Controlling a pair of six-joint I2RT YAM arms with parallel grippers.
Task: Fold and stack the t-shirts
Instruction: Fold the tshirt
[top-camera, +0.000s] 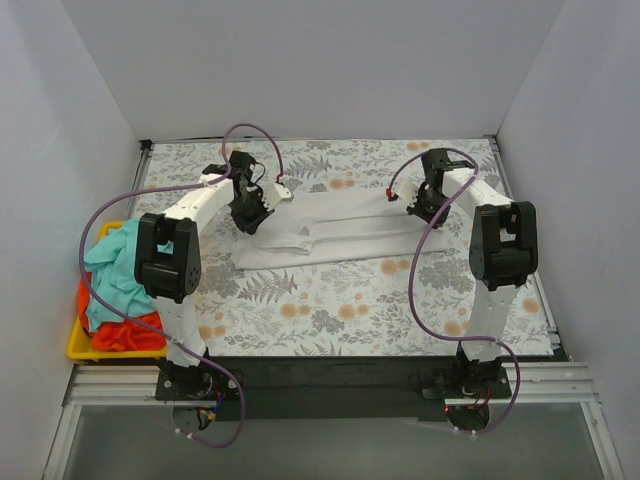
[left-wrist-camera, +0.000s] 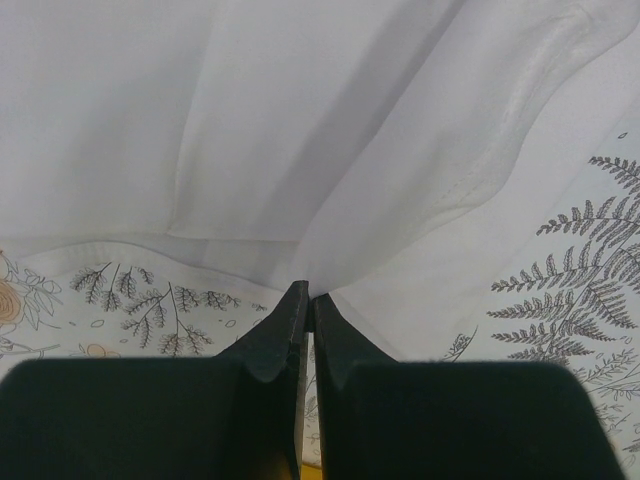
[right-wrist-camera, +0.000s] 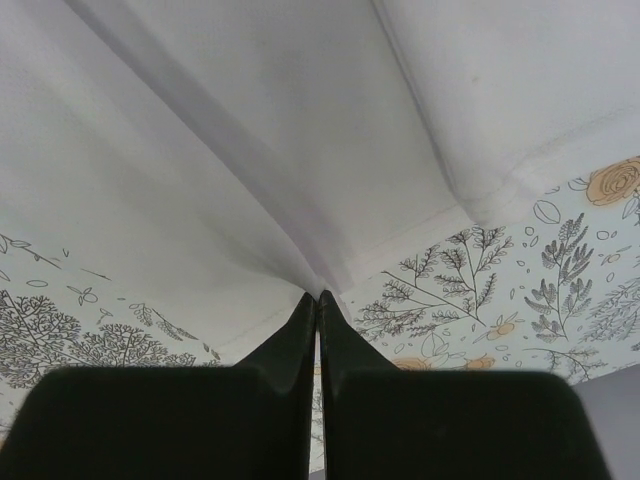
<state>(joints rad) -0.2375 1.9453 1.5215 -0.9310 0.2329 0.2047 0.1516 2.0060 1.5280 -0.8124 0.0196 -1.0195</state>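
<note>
Left claw (left-wrist-camera: 305, 296) and right claw (right-wrist-camera: 318, 298) each clamped on soft white cloth t-shirt (top-camera: 340, 235); fabric tents ahead of tips, probably lifted for folding.

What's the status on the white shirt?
Left gripper shut on white shirt, right gripper too. Shirt partly folded, mid-table. Nothing in the way; teal shirt, red shirt in tray.
</note>
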